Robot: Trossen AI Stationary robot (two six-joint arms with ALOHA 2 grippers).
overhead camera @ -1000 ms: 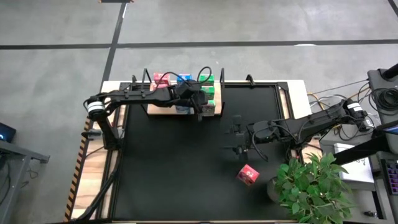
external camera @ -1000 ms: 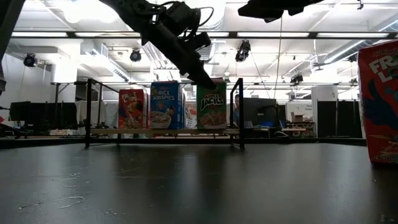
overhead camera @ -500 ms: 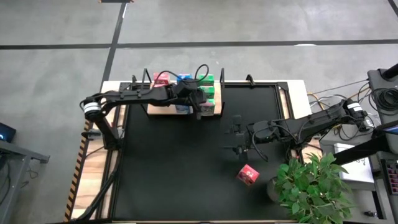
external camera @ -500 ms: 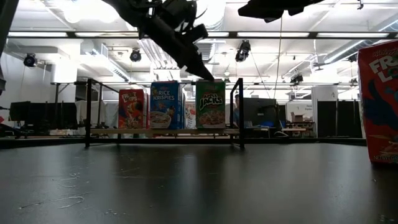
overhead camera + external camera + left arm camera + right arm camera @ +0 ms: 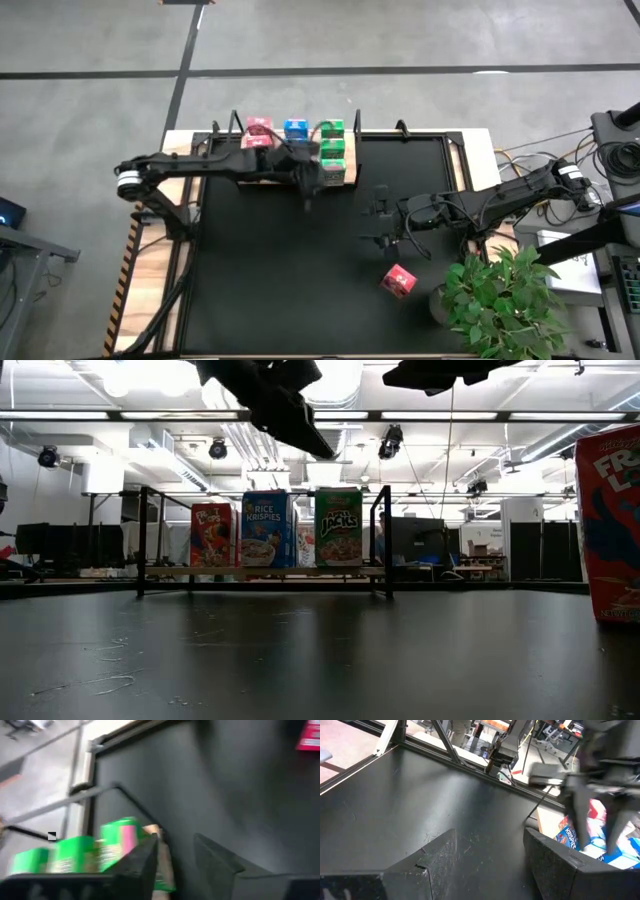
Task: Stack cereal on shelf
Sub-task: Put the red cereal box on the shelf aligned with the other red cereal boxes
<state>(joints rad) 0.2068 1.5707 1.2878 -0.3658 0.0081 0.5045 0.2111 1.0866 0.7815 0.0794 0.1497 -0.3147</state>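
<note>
On the shelf at the table's far left stand several cereal boxes. The low view shows a red one, a blue one and a green one in the front row. My left gripper hangs open just in front of the shelf, above and clear of the green boxes. A pink-red box stands alone on the black mat near the front right. My right gripper waits open over the mat's right half, with nothing between its fingers.
A potted green plant stands at the table's near right corner, close to the loose pink-red box. Thin black posts rise at the shelf's ends. Cables and equipment lie beyond the right edge. The mat between shelf and near edge is bare except for the loose box.
My left gripper has risen from the top of the front green box and drawn back from the shelf toward the table's near edge and left. The green box stays standing on the shelf. My right arm has kept still.
</note>
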